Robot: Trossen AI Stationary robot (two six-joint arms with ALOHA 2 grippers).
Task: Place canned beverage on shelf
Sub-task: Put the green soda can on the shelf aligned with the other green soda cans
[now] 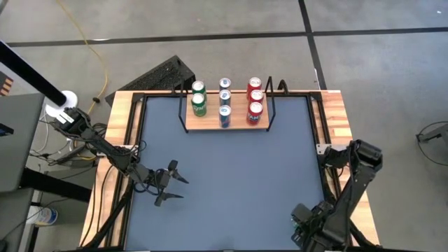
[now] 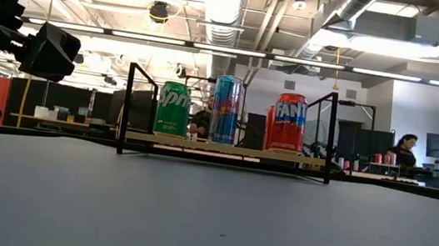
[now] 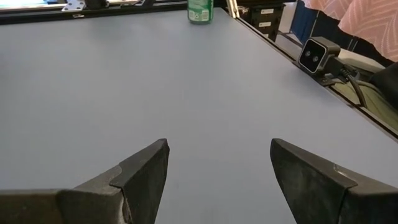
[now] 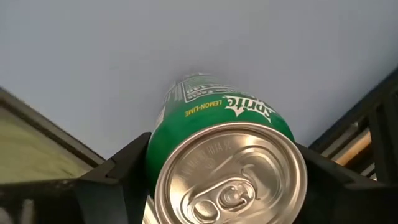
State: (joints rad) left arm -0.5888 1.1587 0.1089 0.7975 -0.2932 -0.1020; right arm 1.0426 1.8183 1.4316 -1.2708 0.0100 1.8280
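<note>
A green Sprite can [image 4: 224, 124] stands upright near the table's near right corner. It also shows small in the left wrist view as the green can [image 3: 200, 9]. My right gripper [image 4: 224, 186] is above it, a finger on each side. In the high view my right gripper [image 1: 302, 227] is mostly hidden under its own arm. The shelf [image 1: 227, 127], a light-wood board with black wire ends, stands at the table's far middle. It carries green, blue and red cans [image 2: 225, 109] in rows. My left gripper [image 1: 168, 185] hovers open at the table's left, holding nothing. My right gripper pinches the green can's side wall [image 4: 152, 155] between its two fingers, one finger on each opposite side. The fingers come from above, pointing down past the can's top. The can stays upright with its base [image 3: 200, 20] on the table.
The low camera [image 3: 317, 56] sits on the table's near edge. The dark tabletop [image 1: 231, 182] stretches between both arms and the shelf. Black frame bars [image 4: 373, 124] run along the table edge close to the held can. A person sits in the room behind [image 2: 405, 150].
</note>
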